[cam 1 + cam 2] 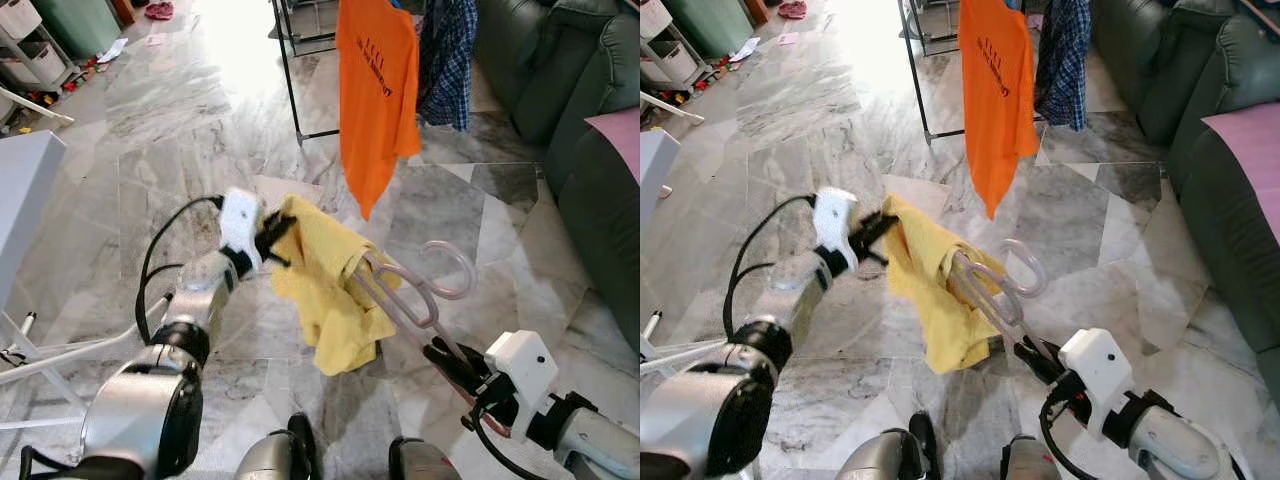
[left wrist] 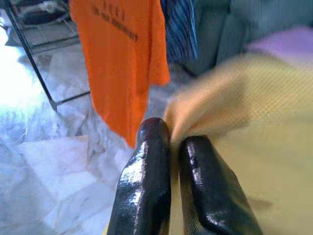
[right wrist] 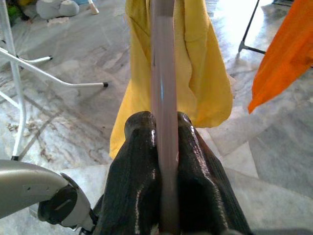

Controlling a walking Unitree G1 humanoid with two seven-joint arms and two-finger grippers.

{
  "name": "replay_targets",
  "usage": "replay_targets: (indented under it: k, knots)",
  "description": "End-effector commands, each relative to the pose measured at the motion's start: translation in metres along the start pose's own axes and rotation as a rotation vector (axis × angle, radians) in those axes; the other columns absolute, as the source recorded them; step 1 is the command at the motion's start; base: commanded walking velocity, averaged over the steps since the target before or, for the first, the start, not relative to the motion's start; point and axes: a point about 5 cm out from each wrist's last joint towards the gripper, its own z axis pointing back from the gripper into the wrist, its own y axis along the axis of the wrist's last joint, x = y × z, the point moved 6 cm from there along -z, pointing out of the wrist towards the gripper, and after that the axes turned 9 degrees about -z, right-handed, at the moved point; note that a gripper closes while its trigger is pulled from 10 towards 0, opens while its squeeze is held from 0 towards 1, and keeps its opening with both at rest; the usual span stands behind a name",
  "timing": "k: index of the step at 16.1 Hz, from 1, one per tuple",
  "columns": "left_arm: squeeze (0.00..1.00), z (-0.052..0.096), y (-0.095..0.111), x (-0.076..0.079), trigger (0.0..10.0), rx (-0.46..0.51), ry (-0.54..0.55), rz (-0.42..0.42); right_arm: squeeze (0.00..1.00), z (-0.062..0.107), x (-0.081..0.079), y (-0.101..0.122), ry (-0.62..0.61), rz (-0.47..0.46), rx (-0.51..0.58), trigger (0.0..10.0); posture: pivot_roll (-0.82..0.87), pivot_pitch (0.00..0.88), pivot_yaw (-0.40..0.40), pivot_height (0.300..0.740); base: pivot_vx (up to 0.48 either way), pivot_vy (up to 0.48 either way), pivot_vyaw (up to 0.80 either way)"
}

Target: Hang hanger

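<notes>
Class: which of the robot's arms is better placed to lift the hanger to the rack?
Probably right. The right gripper is shut on the pink hanger, while the left gripper only pinches the yellow cloth.

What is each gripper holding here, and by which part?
Right gripper clamps the pink hanger by its sloping shoulder arm. Left gripper pinches the top edge of the yellow cloth draped on it.

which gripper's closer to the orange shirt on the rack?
Left. The left gripper, shut on the yellow cloth, sits just below and left of the orange shirt hem. The right gripper, shut on the hanger, is lower and nearer the robot.
</notes>
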Motion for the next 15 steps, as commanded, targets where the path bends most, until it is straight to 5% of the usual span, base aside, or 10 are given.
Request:
replay_targets:
  k: [1,15]
  knots:
    - [0.00,-0.0004,0.0096,-0.0088,0.0,0.030,0.020,0.028,0.00,-0.0012,-0.0073,0.0005,0.022,0.003,0.017,10.0,-0.29,0.223,0.155,0.740,0.000,0.000,0.00]
    - [0.00,-0.0029,0.0177,-0.0106,0.0,0.057,0.023,0.042,0.00,-0.0009,-0.0079,-0.0051,0.021,-0.004,0.002,10.0,-0.29,0.223,0.155,0.740,0.000,0.000,0.00]
